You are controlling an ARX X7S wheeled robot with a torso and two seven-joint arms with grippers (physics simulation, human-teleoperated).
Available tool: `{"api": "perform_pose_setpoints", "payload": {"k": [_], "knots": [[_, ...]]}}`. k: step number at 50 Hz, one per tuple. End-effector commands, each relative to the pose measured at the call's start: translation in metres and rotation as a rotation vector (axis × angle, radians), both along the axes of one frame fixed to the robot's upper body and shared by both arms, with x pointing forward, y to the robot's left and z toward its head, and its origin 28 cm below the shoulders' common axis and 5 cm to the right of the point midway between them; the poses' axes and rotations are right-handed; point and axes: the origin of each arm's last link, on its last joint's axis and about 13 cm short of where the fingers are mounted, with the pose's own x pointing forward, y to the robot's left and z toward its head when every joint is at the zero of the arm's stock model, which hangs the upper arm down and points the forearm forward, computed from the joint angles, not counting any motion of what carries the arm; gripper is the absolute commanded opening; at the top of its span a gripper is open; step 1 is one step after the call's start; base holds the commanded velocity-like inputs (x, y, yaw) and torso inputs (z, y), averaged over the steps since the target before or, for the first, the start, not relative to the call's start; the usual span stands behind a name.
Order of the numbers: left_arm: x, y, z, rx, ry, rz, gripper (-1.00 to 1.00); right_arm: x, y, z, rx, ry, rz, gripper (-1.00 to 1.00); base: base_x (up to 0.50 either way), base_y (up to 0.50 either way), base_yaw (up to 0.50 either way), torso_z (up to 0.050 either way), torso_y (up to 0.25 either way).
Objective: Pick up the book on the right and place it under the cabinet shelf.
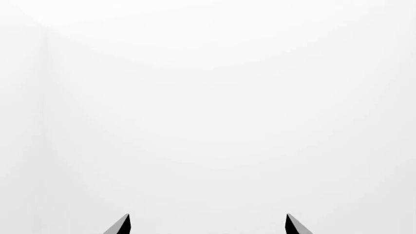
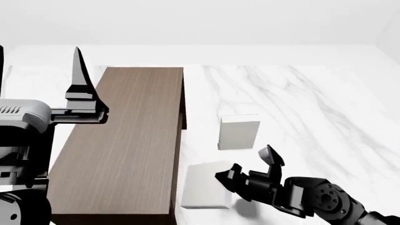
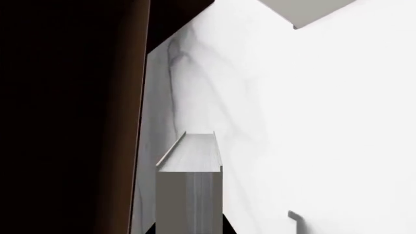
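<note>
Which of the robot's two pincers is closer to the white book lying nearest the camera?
The right pincer is nearer; it sits at the book beside the cabinet, its fingers around the book's edge. The left pincer is raised on the cabinet's far side, well away from it.

Almost the whole left wrist view is filled by a plain white, featureless expanse. A faint vertical seam (image 1: 44, 97), slightly darker than its surroundings, is seen toward nine o'clock, and soft grey shading is spread outward from it. Toward six o'clock, two dark pointed fingertips (image 1: 120, 225) of the left gripper (image 1: 208, 225) are cut off by the frame edge, one at about seven o'clock and the other at about five o'clock. They are held well apart, and only white is seen in the gap between them. Nothing is touched by either tip.
</note>
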Motion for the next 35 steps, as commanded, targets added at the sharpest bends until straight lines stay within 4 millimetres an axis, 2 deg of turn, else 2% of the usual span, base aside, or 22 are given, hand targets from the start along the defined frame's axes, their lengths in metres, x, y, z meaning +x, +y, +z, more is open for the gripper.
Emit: {"api": "perform_pose_setpoints", "payload": {"k": [1, 35], "knots": [[0.000, 0.000, 0.000, 0.000, 0.000, -0.001, 1.00, 0.010, 0.008, 0.004, 0.067, -0.014, 0.013, -1.00, 0.00, 0.00, 0.00, 0.000, 0.000], [0.000, 0.000, -0.001, 0.001, 0.001, -0.006, 1.00, 0.027, 0.021, -0.019, 0.039, 0.044, 0.059, -1.00, 0.00, 0.00, 0.00, 0.000, 0.000]]}}
